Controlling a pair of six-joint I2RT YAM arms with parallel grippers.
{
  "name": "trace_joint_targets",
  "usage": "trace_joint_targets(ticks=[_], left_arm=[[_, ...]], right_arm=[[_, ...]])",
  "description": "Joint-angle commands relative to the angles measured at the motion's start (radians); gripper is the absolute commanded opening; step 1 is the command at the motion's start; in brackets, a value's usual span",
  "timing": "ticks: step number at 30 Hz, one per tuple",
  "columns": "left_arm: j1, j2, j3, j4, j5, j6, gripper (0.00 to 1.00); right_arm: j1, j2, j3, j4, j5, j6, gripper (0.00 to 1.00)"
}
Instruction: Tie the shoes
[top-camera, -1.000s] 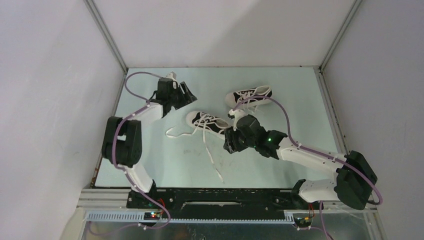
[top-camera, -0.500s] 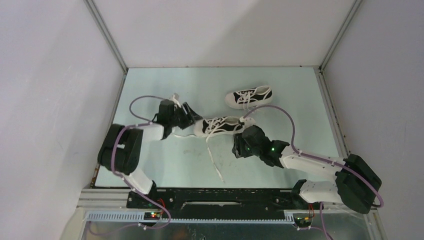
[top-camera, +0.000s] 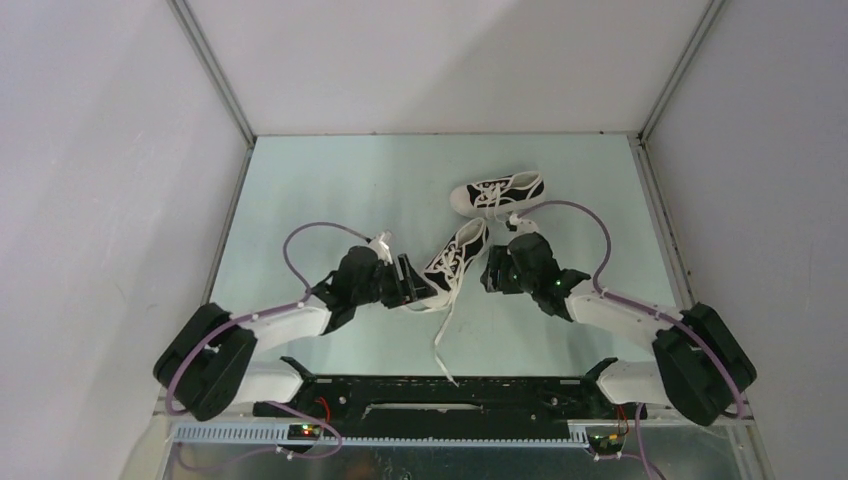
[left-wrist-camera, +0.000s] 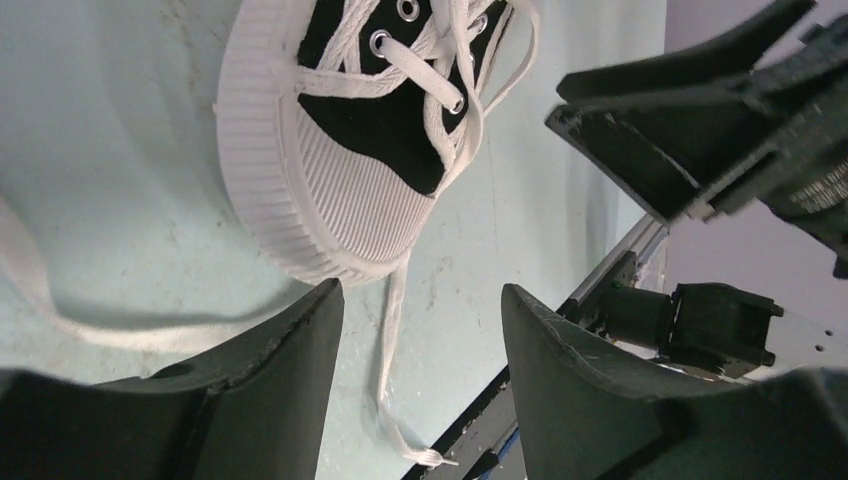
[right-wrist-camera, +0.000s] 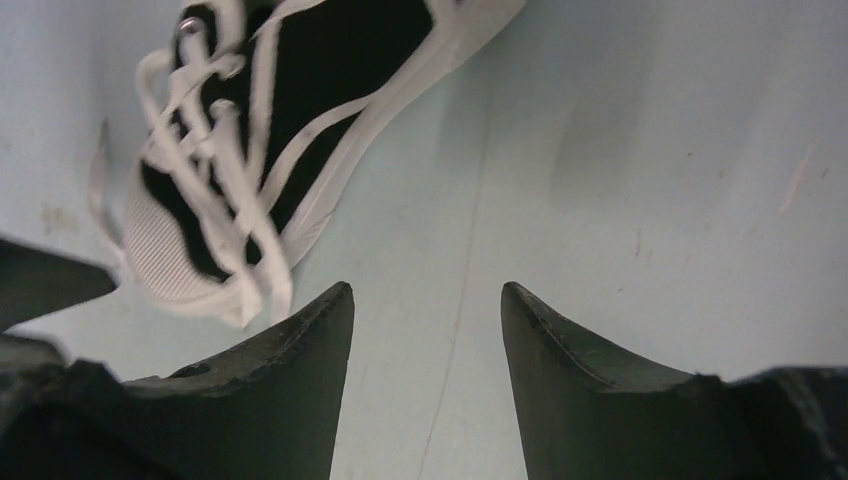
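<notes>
The near shoe (top-camera: 452, 262) has swung round on the table (top-camera: 330, 190), between your left pincer (left-wrist-camera: 420, 300) and right pincer (right-wrist-camera: 425, 295); both gape empty; push in and you'll shove it away or drag its trailing lace (top-camera: 438, 335).

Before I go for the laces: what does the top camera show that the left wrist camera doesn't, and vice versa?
Only the top view: the second shoe farther back, and the near shoe whole, with the left hand at its toe and the right hand on its other side. Only the left wrist view: the ribbed toe cap and metal eyelets up close, just beyond the open fingers. Both: the near shoe, untied, its loose lace trailing over the tabletop.
</notes>
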Motion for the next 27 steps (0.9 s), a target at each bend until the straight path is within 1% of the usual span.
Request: trace_joint_targets(ticks=[1, 2, 3, 5, 6, 9, 11, 12, 14, 17, 20, 23, 24, 27], left_arm=[[-0.015, -0.127, 0.006, -0.105, -0.094, 0.021, 0.65], [-0.015, -0.163, 0.014, -0.175, -0.134, 0.04, 0.66], [-0.015, -0.177, 0.036, -0.206, -0.151, 0.078, 0.66], [-0.013, -0.215, 0.068, -0.333, -0.219, 0.133, 0.67], [-0.013, -0.222, 0.077, -0.358, -0.241, 0.162, 0.67], [0.003, -0.253, 0.1, -0.447, -0.347, 0.188, 0.69], [0.035, -0.28, 0.079, -0.437, -0.369, 0.172, 0.69], [0.048, -0.291, 0.066, -0.42, -0.362, 0.156, 0.7], [0.074, -0.314, 0.029, -0.374, -0.331, 0.143, 0.7], [0.079, -0.32, 0.028, -0.392, -0.322, 0.2, 0.7], [0.071, -0.311, 0.036, -0.413, -0.331, 0.27, 0.7], [0.02, -0.297, 0.046, -0.417, -0.352, 0.353, 0.7], [0.007, -0.284, 0.059, -0.433, -0.395, 0.361, 0.7], [-0.045, -0.248, 0.089, -0.453, -0.434, 0.387, 0.7]], right_arm=[[-0.06, 0.121, 0.06, 0.131, -0.047, -0.009, 0.59], [-0.065, 0.15, 0.081, 0.124, -0.045, -0.018, 0.59], [-0.067, 0.212, 0.134, 0.116, -0.049, -0.021, 0.58], [-0.069, 0.301, 0.206, 0.101, -0.061, -0.029, 0.57], [-0.069, 0.326, 0.252, 0.098, -0.088, -0.03, 0.57], [-0.064, 0.435, 0.337, 0.128, -0.169, -0.041, 0.58], [-0.052, 0.498, 0.427, 0.099, -0.196, -0.057, 0.58], [-0.047, 0.529, 0.491, 0.081, -0.199, -0.064, 0.59], [-0.036, 0.545, 0.551, 0.03, -0.181, -0.081, 0.6], [-0.037, 0.511, 0.562, -0.036, -0.169, -0.087, 0.61], [-0.027, 0.426, 0.534, -0.088, -0.148, -0.118, 0.62], [0.003, 0.353, 0.479, -0.127, -0.157, -0.15, 0.62], [0.014, 0.319, 0.446, -0.134, -0.144, -0.155, 0.62], [0.071, 0.259, 0.374, -0.147, -0.109, -0.152, 0.6]])
